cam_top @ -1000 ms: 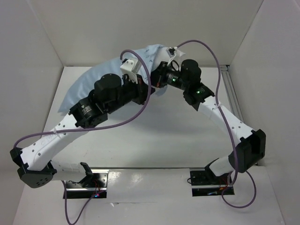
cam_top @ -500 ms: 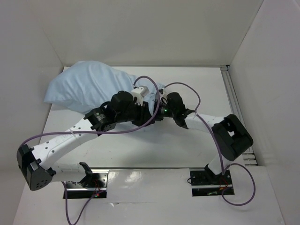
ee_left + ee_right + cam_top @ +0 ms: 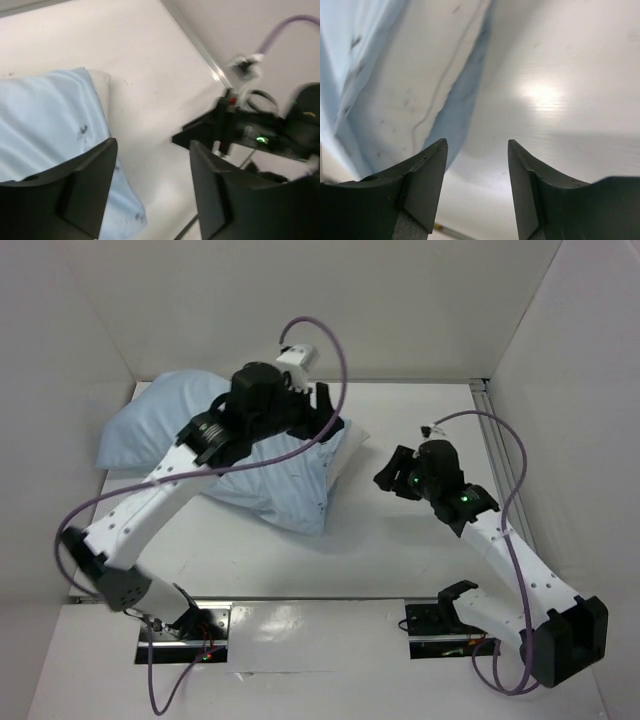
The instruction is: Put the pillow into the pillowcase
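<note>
White pillow [image 3: 350,446] mostly inside blue pillowcase [image 3: 268,488]

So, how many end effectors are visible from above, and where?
2. The left end effector is above the pillowcase, toward the back; the right end effector is above the table, right of the pillowcase. None seems hidden.

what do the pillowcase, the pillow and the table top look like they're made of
pillowcase: thin woven cloth, probably cotton or a blend, matte light blue; it wrinkles and drapes softly.
pillow: soft white fabric; only a corner shows past the case, filling unseen.
table: hard smooth white top, slightly glossy, maybe laminate or painted board; it shows a bright glare patch.
</note>
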Available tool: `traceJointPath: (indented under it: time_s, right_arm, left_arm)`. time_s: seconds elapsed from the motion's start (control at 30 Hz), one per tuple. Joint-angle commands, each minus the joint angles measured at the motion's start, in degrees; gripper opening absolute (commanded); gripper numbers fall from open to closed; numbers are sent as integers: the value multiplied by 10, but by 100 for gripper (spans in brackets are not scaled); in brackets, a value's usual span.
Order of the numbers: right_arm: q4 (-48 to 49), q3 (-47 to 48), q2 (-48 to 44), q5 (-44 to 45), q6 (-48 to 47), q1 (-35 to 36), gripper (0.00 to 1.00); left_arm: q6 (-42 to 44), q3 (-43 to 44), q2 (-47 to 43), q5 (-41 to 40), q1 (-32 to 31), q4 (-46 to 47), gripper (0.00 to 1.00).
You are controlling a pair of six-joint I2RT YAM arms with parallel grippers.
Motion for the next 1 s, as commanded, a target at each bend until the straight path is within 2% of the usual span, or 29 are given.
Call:
traceJointPath:
  time_s: [0.0,0.07,0.1,0.13,0.17,0.2,0.23,0.3,0.33,0.43,0.63,0.77,0.8,0.87,0.9,0.93,0.97]
  right_arm:
    - [-64,19,-7,38,-23,-58,58]
    - [-43,25,16,-28,-11,-88,56]
    - [-2,25,39,-61,3,-117,56]
    - [24,12,49,-97,11,-132,61]
    - [53,5,60,-171,22,-145,67]
    - [83,-3,83,-205,46,-157,76]
    - [132,-10,94,-234,56,-172,78]
    - [168,-21,120,-286,72,-179,78]
    - [188,-21,143,-294,78,-179,78]
    - [216,-26,180,-327,89,-179,78]
    - [263,-40,215,-353,94,-174,78]
    - [319,-51,241,-370,126,-169,78]
    - [330,-51,247,-370,131,-169,78]
    - [347,-51,265,-370,147,-163,76]
    - [375,-51,272,-370,154,-163,74]
    - [390,-51,278,-370,163,-156,73]
    - [409,-51,294,-370,180,-156,72]
  left_arm:
    - [41,121,130,-41,2,-69,74]
    - [55,202,242,-76,-9,-108,83]
    - [76,291,282,-133,-26,-156,86]
    - [86,334,319,-169,-35,-178,88]
    - [95,375,390,-238,-45,-201,92]
    - [116,412,417,-265,-62,-220,92]
    - [124,451,438,-298,-69,-239,93]
    - [138,447,455,-345,-81,-234,93]
    - [144,420,455,-399,-92,-221,93]
    - [144,376,448,-475,-99,-201,92]
    - [154,324,433,-554,-104,-172,83]
    - [166,308,452,-568,-104,-160,78]
    - [166,308,458,-568,-104,-160,74]
    - [166,324,469,-568,-104,-165,51]
    - [166,338,474,-563,-104,-171,35]
    - [160,349,474,-552,-104,-178,3]
    - [146,361,468,-517,-104,-189,0]
